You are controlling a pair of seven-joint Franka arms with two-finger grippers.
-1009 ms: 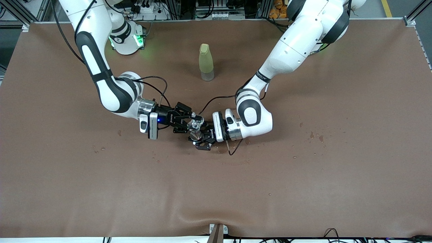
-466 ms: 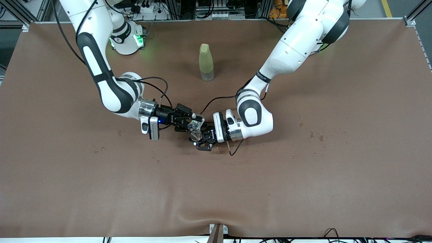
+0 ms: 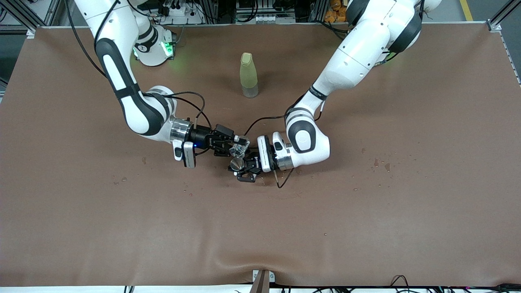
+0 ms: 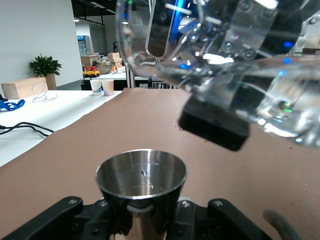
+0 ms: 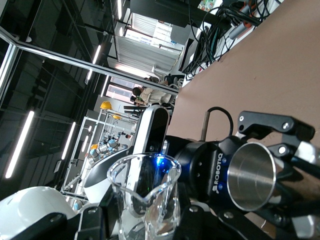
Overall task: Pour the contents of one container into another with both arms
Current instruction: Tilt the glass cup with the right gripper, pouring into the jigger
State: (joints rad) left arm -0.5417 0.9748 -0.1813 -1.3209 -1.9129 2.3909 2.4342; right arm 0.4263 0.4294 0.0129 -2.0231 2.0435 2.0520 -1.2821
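Over the middle of the table my right gripper [image 3: 233, 146] is shut on the tiny clear glass cup [image 3: 238, 150], which is tipped with its spout toward the silver cup. My left gripper [image 3: 243, 167] is shut on the shiny silver metal cup [image 3: 235, 164], held upright just below the glass one. In the left wrist view the silver cup [image 4: 141, 175] sits between my left gripper [image 4: 142, 216] with its mouth open upward, and the tilted glass cup [image 4: 200, 45] hangs over it. The right wrist view shows the glass cup [image 5: 145, 195] in my right gripper [image 5: 145, 222] beside the silver cup [image 5: 252, 175].
A tall yellow-green bottle [image 3: 248, 75] stands on the brown table [image 3: 366, 211], farther from the front camera than the two grippers. Small wet spots [image 3: 380, 164] mark the table toward the left arm's end and under the grippers.
My right wrist has rotated and shifted a little toward the left gripper, tipping the glass cup further over the silver cup. The left arm has barely moved.
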